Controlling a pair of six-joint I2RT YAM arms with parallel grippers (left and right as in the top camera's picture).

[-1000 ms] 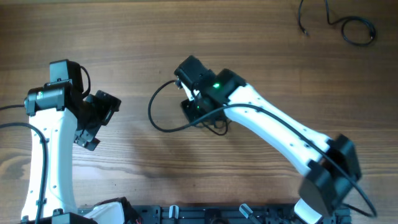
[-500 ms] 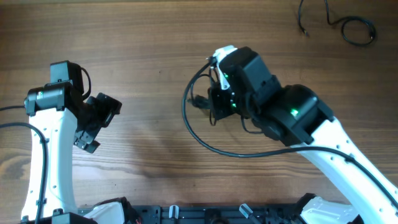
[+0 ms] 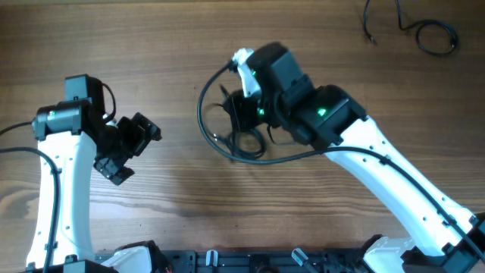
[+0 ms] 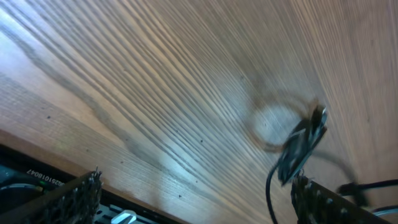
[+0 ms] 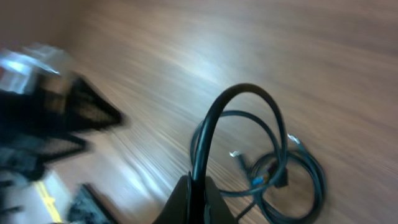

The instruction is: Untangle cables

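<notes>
1. Bare wooden table (image 3: 151, 45).
2. At mid-table, cables (image 3: 227, 140) in a looped tangle.
3. Pinched in the closed jaws of the right gripper (image 5: 196, 186): one strand (image 5: 245, 90), arching above the tangle.
4. Well left of the tangle, left gripper (image 3: 130, 149), jaws wide apart, holding nothing.
5. In the far right corner, another cable (image 3: 433, 36), loosely coiled, well apart.
</notes>
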